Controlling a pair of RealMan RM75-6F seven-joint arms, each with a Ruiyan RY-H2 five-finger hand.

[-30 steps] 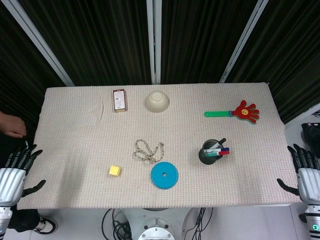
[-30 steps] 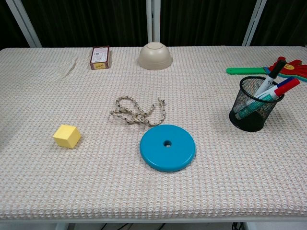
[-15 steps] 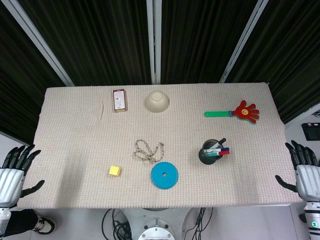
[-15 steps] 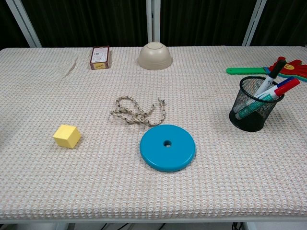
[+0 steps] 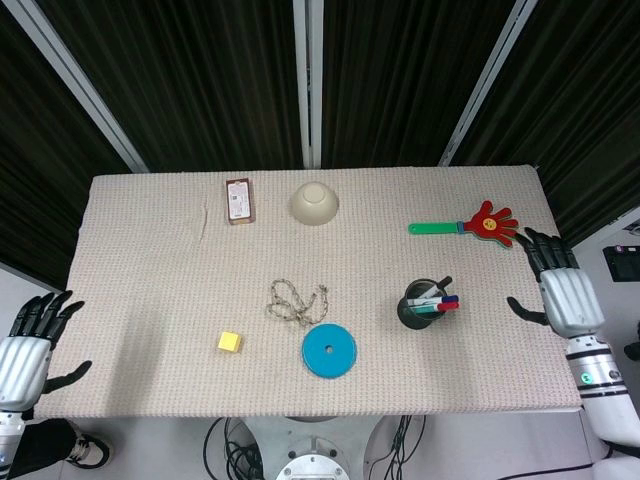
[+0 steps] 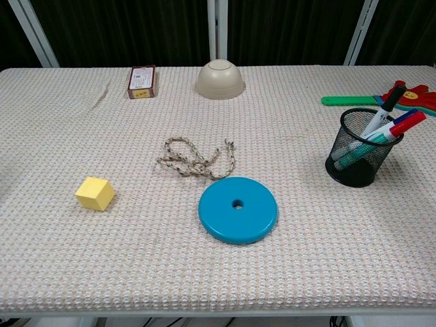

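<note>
Beside the black mesh pen cup (image 5: pixel 420 310), right robot hand (image 5: pixel 562 294) hovers splayed, empty.

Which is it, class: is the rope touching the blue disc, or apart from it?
Apart. The chest view shows a thin strip of bare tablecloth between the rope and the rim of the blue disc; the head view shows the same gap.

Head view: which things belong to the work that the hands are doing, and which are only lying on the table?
In hand: right hand, open, holding nothing; nearest it, the hand clapper and the pen cup. Left hand, open, beside the left edge of the table.
Lying about: small box, upturned bowl, rope, yellow cube, blue disc.
</note>
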